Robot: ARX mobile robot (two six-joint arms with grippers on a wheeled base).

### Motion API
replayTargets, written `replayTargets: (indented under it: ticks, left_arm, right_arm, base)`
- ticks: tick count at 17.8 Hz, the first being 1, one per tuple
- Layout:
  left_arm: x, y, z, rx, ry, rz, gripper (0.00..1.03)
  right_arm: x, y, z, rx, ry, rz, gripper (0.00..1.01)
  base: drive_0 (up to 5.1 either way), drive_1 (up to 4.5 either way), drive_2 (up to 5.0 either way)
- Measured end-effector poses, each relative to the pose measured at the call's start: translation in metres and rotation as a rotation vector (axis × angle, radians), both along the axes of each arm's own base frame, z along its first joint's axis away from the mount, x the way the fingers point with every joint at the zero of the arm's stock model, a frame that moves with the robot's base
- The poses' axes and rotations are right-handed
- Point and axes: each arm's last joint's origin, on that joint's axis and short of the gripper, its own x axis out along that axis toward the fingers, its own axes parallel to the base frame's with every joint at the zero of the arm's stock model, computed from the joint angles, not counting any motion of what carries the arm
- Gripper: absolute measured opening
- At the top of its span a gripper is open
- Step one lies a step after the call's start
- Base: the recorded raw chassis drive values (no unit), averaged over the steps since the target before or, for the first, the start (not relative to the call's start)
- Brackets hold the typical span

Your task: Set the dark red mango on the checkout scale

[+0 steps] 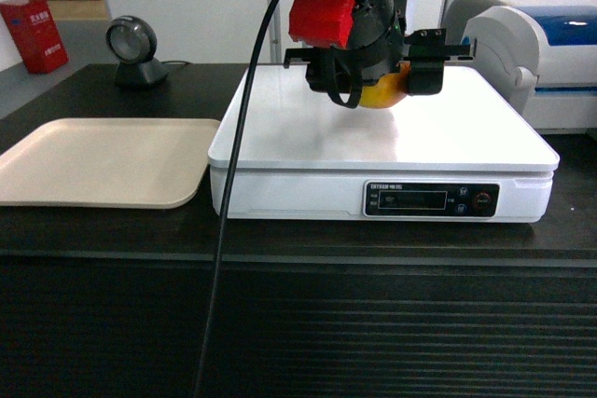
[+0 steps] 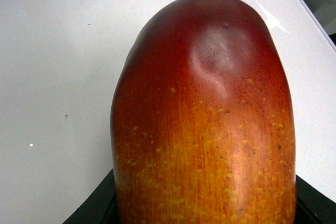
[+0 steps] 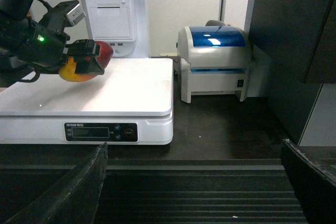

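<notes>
**One mango held over one scale**

One dark checkout point(image 1: 112, 240) with a ribbed front carries one white scale point(image 1: 308, 137), one beige tray point(image 1: 93, 160) left of it and one white-and-blue printer point(image 3: 215, 64) right of it. The writing on the scale's black display panel point(image 1: 431, 199) is too small to read. The left gripper point(image 1: 378, 67) is closed on the one mango point(image 2: 205, 124), dark red shading to orange, just above the platform. The right gripper's fingers point(image 3: 79, 192) stand wide apart, holding nothing.
</notes>
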Motion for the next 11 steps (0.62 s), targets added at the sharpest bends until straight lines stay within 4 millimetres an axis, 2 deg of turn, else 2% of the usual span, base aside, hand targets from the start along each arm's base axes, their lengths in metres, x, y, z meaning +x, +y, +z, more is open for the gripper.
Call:
replayTargets:
  ticks: [4, 8, 10, 11]
  left_arm:
    - [0.000, -0.012, -0.006, 0.037, 0.022, 0.015, 0.58]
    - [0.001, -0.013, -0.020, 0.083, 0.050, 0.041, 0.58]
    - [0.002, -0.013, -0.020, 0.086, 0.045, 0.040, 0.75]
    - [0.003, -0.013, -0.019, 0.080, 0.035, 0.040, 0.87]
  right_arm:
    - [0.000, 0.000, 0.000, 0.000, 0.000, 0.000, 0.98]
    - [0.000, 0.000, 0.000, 0.000, 0.000, 0.000, 0.98]
    - [0.000, 0.000, 0.000, 0.000, 0.000, 0.000, 0.98]
    - [0.000, 0.000, 0.000, 0.000, 0.000, 0.000, 0.98]
  base:
    - [0.0, 0.00, 0.0]
    - [0.0, 0.00, 0.0]
    - [0.0, 0.00, 0.0]
    - [0.0, 0.00, 0.0]
